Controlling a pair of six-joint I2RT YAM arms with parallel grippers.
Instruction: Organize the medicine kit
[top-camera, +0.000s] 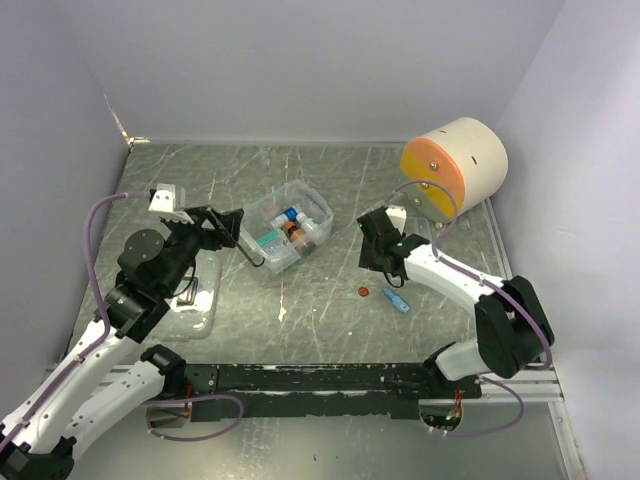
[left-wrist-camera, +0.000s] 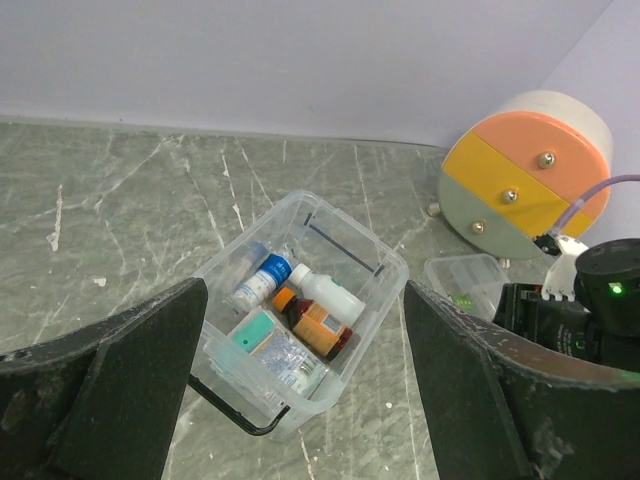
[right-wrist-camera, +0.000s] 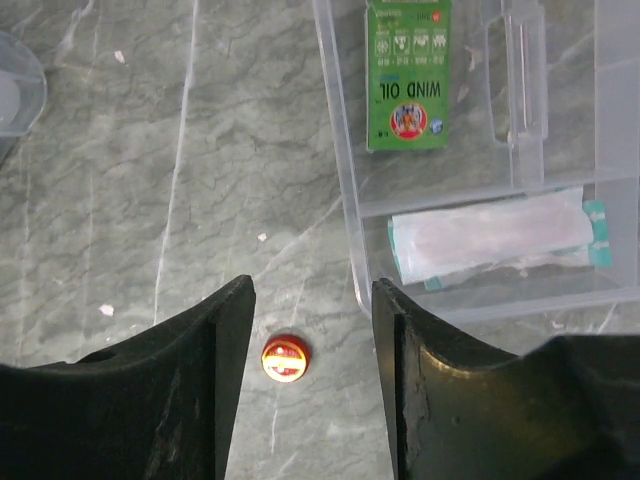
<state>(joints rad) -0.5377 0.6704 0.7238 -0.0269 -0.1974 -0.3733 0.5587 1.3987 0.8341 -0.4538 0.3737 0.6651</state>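
Right gripper (right-wrist-camera: 312, 290) fills my wrist view: jaws partly apart, gripping nothing, and between the fingers I see a small red-and-yellow round tin (right-wrist-camera: 285, 358) lying on the table. I note the medicine kit box (top-camera: 325, 213) standing uncovered, with bottles and packets inside. Right of the box: its clear divided tray (right-wrist-camera: 345, 200), holding a green Wind Oil carton (right-wrist-camera: 408, 75) and a white sachet (right-wrist-camera: 495, 235); the tin; a blue tube (top-camera: 397, 300). Left of the box: left gripper (left-wrist-camera: 305, 290), jaws wide, empty, facing it; clear lid (top-camera: 195, 305). Cream cylinder (top-camera: 455, 165) beyond, to the right.
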